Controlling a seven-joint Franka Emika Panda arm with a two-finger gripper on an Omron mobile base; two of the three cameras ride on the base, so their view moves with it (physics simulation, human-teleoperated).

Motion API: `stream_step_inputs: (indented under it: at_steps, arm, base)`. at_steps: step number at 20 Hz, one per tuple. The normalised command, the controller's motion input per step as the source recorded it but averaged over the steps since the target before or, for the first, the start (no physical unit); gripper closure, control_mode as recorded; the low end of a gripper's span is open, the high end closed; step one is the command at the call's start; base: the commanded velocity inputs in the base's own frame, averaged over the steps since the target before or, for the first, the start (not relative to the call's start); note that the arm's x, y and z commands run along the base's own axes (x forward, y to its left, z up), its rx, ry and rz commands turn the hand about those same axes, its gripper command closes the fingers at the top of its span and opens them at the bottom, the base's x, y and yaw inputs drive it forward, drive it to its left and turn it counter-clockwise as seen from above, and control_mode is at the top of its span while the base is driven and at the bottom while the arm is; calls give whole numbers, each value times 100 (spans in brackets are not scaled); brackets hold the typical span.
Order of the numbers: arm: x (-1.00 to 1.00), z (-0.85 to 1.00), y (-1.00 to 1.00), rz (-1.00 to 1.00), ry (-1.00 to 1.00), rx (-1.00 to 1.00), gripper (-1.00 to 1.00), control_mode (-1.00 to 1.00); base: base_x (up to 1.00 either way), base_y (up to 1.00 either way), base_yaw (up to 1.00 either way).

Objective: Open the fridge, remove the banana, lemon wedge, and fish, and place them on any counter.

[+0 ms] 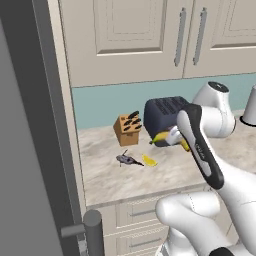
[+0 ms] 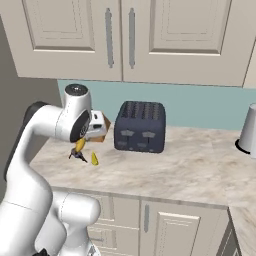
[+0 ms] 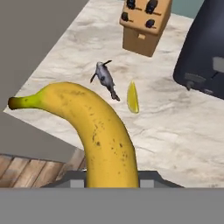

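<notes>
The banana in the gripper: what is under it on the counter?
The banana hangs in the gripper over the counter. Ahead on the stone lie the fish and the lemon wedge. The patch directly beneath is covered by the banana itself.

Yellow banana, brown-speckled, greenish-dark at its tip; dark grey fish; bright yellow lemon wedge. Beige marbled counter; navy toaster; tan knife block.

Cream wall cabinets, teal backsplash, perhaps wooden floor
</notes>
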Motion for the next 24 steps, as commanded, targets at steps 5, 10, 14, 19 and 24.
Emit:
stream_step_inputs:
  at_steps: [5,10,14,19,24]
  arm:
    - [31,-53,-5,0,0,-14,100,-100]
    - [23,-65,-23,-1,0,-12,100,-100]
    - [31,-52,-37,0,0,-6,100,-100]
    - [28,-37,-35,0,0,-1,100,-100]
    - [33,-33,-23,0,0,0,100,-100]
  base:
    - [0,0,0]
    - [0,0,0]
    - [0,0,0]
    - [0,0,0]
    - [0,0,0]
